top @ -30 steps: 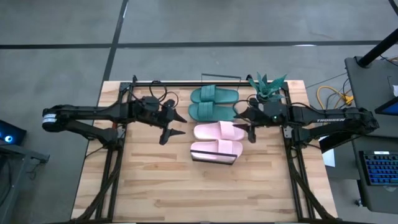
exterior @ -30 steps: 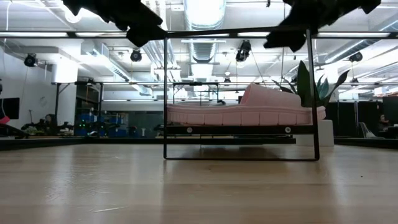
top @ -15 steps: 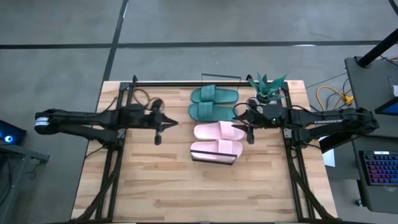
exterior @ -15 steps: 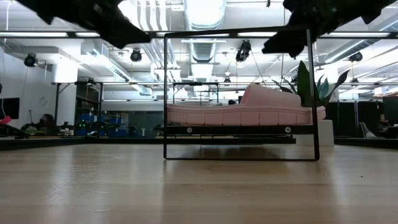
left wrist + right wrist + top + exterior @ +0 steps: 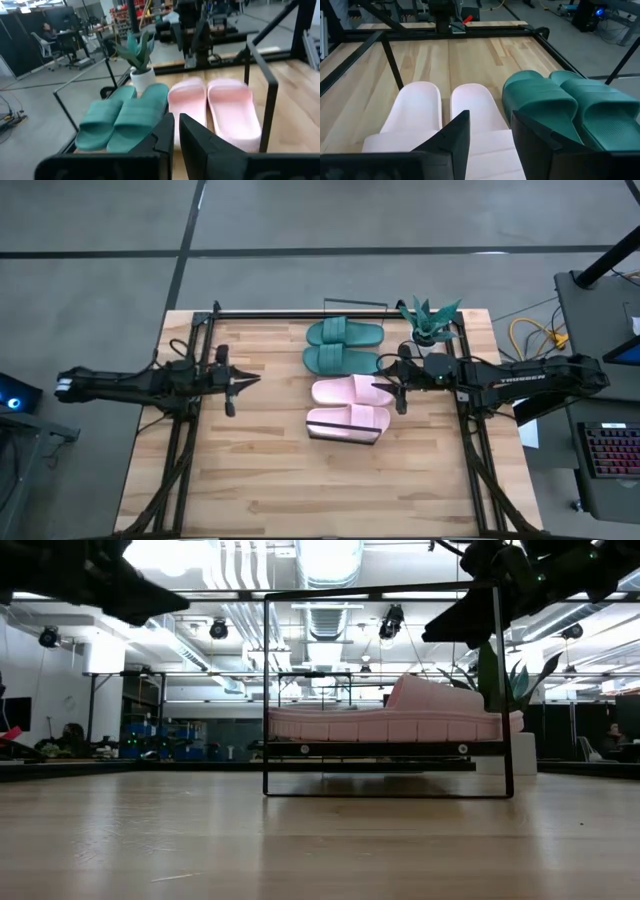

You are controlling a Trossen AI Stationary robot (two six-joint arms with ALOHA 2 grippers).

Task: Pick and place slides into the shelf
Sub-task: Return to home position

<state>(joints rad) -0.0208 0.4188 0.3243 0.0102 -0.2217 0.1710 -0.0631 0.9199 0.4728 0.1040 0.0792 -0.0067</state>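
Observation:
Two teal slides [image 5: 343, 346] and two pink slides [image 5: 349, 406] lie side by side, soles down, on the shelf [image 5: 385, 748], a low plank in a thin black wire frame. My right gripper [image 5: 391, 387] hangs open just above the strap end of the farther pink slide [image 5: 475, 107], its fingers apart and clear of it. My left gripper [image 5: 234, 381] is shut on nothing. It hangs over the bare table left of the shelf and points level at the slides [image 5: 210, 105].
A small potted plant [image 5: 430, 320] stands at the shelf's far right corner, close to my right arm. Black frame posts [image 5: 270, 100] rise around the slides. The wooden table [image 5: 250, 480] lies bare left of and in front of the shelf.
My left gripper has shut with nothing in it, drawn back from the shelf toward the table's left edge and sunk a little. My right gripper has sunk slightly over the pink slide. The slides have not moved.

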